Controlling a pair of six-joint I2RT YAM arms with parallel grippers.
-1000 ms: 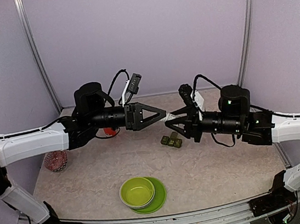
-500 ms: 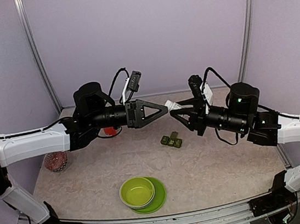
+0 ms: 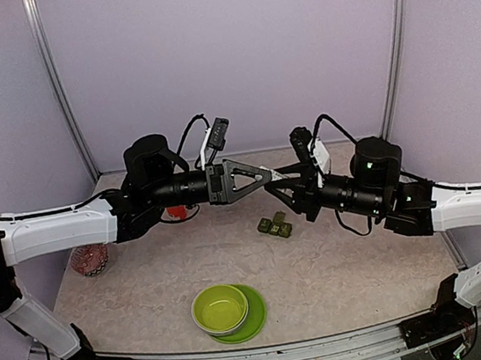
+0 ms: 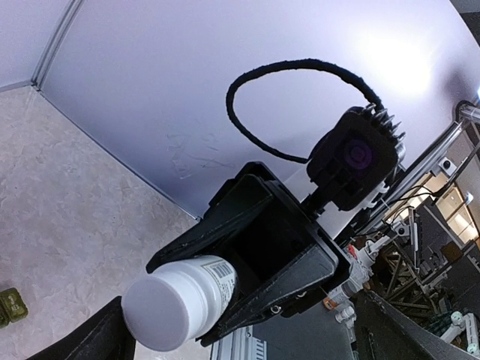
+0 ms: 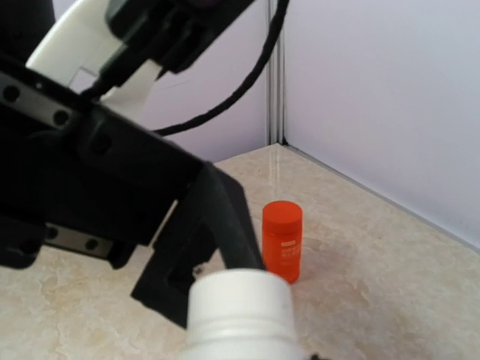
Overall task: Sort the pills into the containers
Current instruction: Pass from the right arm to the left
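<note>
I see a lime-green bowl (image 3: 219, 308) sitting on a matching plate (image 3: 256, 316) close to the bench's near edge, about midway along it. Beyond it, around the middle of the bench and slightly right of centre, lie the dark green containers (image 3: 275, 226); I cannot tell how their lids sit. At the bench's left edge rests a red netted object (image 3: 89, 258).

Both arms meet in the air above the containers. The right gripper (image 4: 196, 292) is clamped around a white bottle (image 4: 167, 309), holding it roughly level with its white cap pointing toward the left arm. The left gripper (image 3: 264, 178) is spread wide, gripping nothing, its fingertips just at the capped end of the bottle. I cannot tell whether they touch it.

Farther back, toward the far left corner, an orange-red bottle (image 5: 282, 240) stands upright on the bench, well apart from the containers.
</note>
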